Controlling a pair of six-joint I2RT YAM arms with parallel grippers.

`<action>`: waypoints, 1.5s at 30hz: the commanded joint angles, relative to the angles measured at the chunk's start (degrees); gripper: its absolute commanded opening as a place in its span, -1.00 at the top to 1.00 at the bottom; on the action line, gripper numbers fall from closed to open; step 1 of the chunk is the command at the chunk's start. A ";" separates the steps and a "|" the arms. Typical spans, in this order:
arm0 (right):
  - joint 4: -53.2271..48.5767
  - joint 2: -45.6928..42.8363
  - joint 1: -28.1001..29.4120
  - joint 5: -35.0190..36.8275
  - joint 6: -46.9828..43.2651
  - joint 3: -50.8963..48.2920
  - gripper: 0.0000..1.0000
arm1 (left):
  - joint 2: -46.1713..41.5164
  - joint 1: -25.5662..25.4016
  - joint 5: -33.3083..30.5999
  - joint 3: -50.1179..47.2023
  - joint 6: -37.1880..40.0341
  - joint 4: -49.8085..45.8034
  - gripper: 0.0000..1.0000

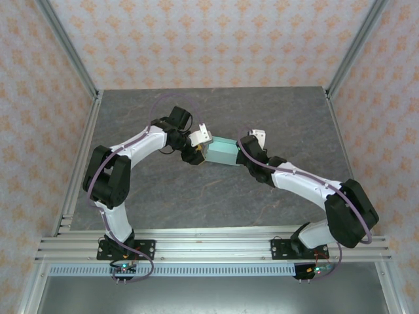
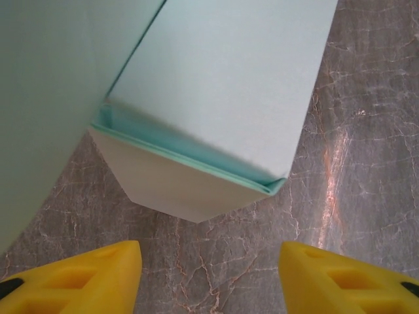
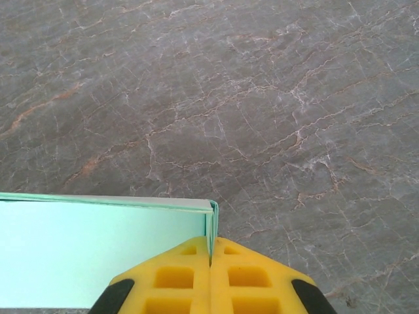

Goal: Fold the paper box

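Paper box [image 1: 221, 152] is mid-table [image 1: 196, 196] between the two arms; right end effector [image 3: 211, 250] is pinched onto its thin side edge; left end effector [image 2: 209, 254] is spread wide, the box's flap end just ahead, not touching.

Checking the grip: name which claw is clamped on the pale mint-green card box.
The right claw, pinched shut on the edge of the pale mint-green card box; the left claw stands open, short of it.

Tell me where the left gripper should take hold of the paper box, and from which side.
Probably the tapered end flap of the paper box, approached from the box's end facing the open left gripper. That flap juts clear of the body as a thin free sheet, and the right gripper is shut on an edge at the opposite end, steadying it.
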 commanded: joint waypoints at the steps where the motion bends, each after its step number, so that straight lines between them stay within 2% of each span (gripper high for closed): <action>1: -7.06 0.05 0.03 0.79 -0.33 1.41 1.00 | -0.87 -0.01 -0.50 0.11 -0.94 -0.94 -0.18; 13: -8.49 2.11 0.04 -0.26 -1.37 4.28 1.00 | -9.78 2.73 2.87 -5.38 -5.73 6.06 -0.24; 17: -8.71 2.01 -0.01 -0.26 -1.64 4.34 1.00 | -8.93 2.77 -0.06 -3.10 -9.02 9.09 -0.24; 19: -8.85 2.05 -0.01 -0.21 -1.76 4.40 1.00 | -7.14 2.69 -0.23 -0.19 -8.80 7.31 -0.22; 23: -8.80 2.05 -0.01 0.03 -1.67 4.33 1.00 | -3.75 1.58 0.69 4.57 -5.67 1.57 -0.08; 37: -9.27 1.79 -0.01 0.06 -1.67 4.23 1.00 | -0.08 -1.39 1.01 10.49 -3.65 -2.02 0.62; 41: -9.47 1.67 0.04 -0.26 -1.61 4.28 1.00 | 0.48 -2.54 -1.91 11.40 -5.36 -2.13 0.77; 45: -9.79 1.73 0.58 0.02 -1.56 4.67 1.00 | 0.46 -3.76 -6.16 11.01 -11.09 0.13 0.86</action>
